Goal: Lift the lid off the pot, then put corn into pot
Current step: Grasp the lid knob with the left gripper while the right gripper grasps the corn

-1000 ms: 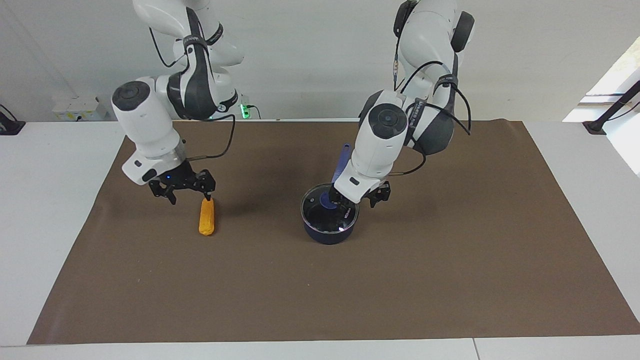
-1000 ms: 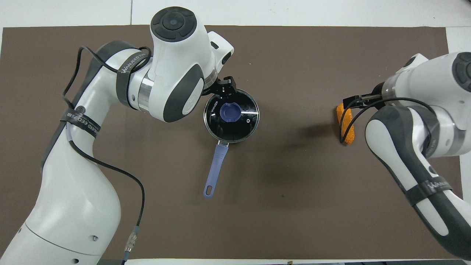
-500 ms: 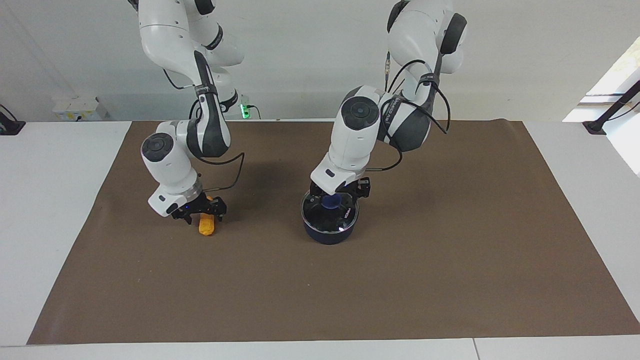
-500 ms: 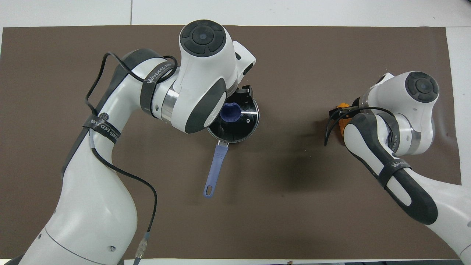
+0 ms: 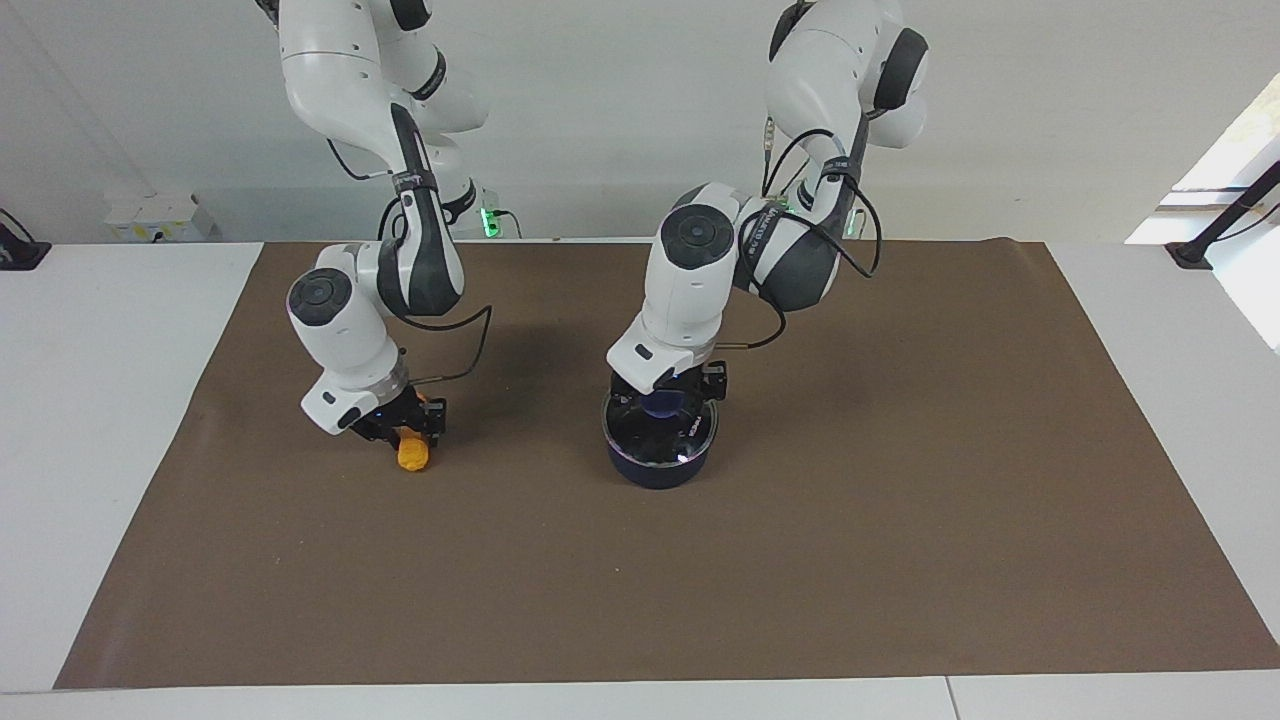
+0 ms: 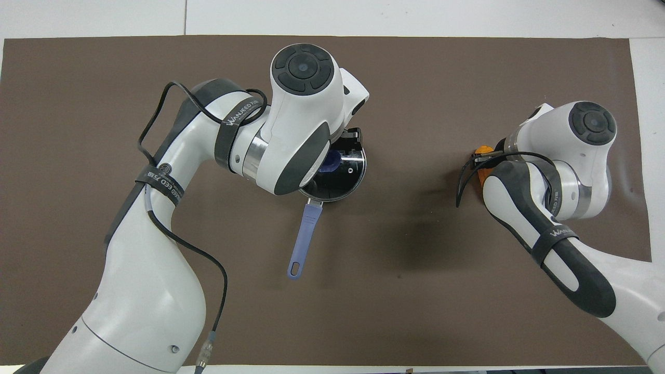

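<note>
The navy pot [image 5: 655, 472] stands mid-table with the glass lid [image 5: 668, 440] resting on it; its light blue handle [image 6: 304, 234] points toward the robots. My left gripper [image 5: 665, 395] is down at the lid's blue knob [image 5: 660, 405], and the arm hides most of the lid [image 6: 350, 174] from above. The orange-yellow corn [image 5: 412, 457] lies on the mat toward the right arm's end. My right gripper [image 5: 408, 428] is low over it, open, with a finger on each side. In the overhead view only a sliver of the corn [image 6: 482, 174] shows beside the right arm.
A brown mat [image 5: 900, 500] covers the table; white table [image 5: 100, 400] borders it at both ends.
Both arms swung in and came down: the left gripper moved from beside the lid to over its knob, and the right gripper dropped from above the corn's end to around it. Lid and corn have not moved.
</note>
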